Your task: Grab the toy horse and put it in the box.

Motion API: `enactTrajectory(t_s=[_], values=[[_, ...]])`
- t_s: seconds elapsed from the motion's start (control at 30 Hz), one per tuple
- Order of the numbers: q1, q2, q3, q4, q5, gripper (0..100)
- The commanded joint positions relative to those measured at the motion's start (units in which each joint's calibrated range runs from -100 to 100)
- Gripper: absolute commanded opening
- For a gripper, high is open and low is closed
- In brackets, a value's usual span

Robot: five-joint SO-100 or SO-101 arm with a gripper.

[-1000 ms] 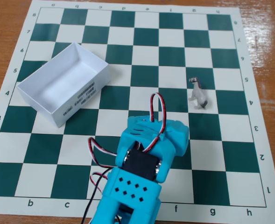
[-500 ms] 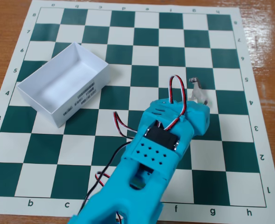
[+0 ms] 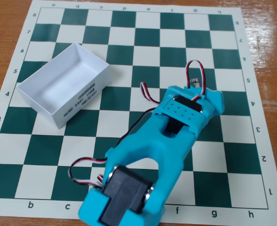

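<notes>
Horse (image 3: 196, 83): only a sliver of the toy shows, its head poking out behind the turquoise arm's wrist, toward the right edge of the chessboard (image 3: 265, 141), midway up. Its heading and long axis can't be read while it is covered. The gripper itself is hidden under the arm (image 3: 176, 127), so whether its fingers are spread or closed is unclear. Nothing is delivered yet, by my reading: the box (image 3: 44, 101) sits empty near the board's left edge, well apart; grasp, carry and drop remain.
</notes>
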Motion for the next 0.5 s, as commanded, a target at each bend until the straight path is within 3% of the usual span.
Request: enactTrajectory(t_s=[0.0, 0.17, 0.47], values=[[0.1, 4.8, -7.3, 0.7, 0.3, 39], [-0.9, 11.0, -16.2, 7.3, -0.1, 39], [-1.0, 21.6, -27.0, 8.7, 0.6, 39]])
